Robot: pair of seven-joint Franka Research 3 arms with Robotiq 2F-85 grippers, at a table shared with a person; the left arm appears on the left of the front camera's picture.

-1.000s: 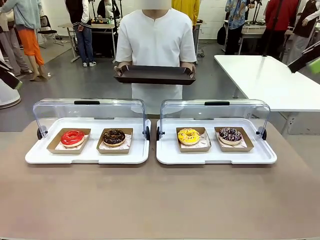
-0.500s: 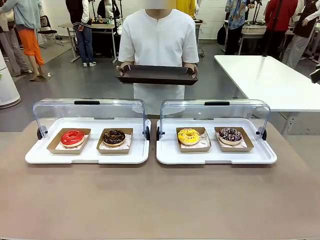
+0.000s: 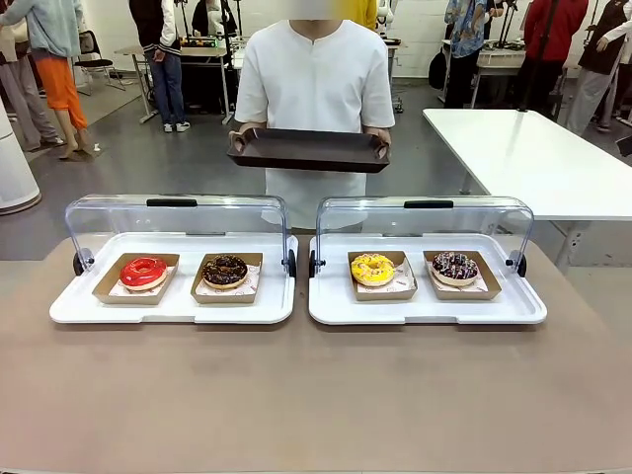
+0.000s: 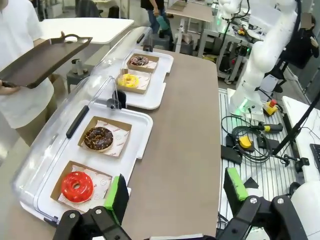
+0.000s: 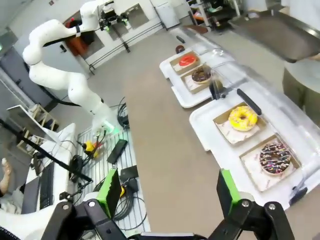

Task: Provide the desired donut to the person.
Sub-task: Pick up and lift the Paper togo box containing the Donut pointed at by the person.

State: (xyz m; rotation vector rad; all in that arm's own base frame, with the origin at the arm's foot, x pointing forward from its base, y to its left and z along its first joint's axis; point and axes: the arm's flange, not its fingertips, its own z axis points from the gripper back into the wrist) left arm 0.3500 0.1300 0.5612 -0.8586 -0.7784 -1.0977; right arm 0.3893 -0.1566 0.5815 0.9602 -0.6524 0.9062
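Donuts lie in card boats on the desk (image 3: 316, 395): red donut (image 3: 143, 271) and chocolate donut (image 3: 225, 270) on the left white tray (image 3: 168, 308), yellow donut (image 3: 372, 268) and sprinkled donut (image 3: 454, 265) on the right white tray (image 3: 425, 311). Behind them the person (image 3: 314, 79) holds a dark tray (image 3: 308, 150). The left end effector (image 4: 176, 189) and right end effector (image 5: 167, 191) gape wide, empty.

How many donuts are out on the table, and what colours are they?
Red donut: 1
Chocolate donut: 1
Yellow donut: 1
Dark sprinkled donut: 1
Total: 4
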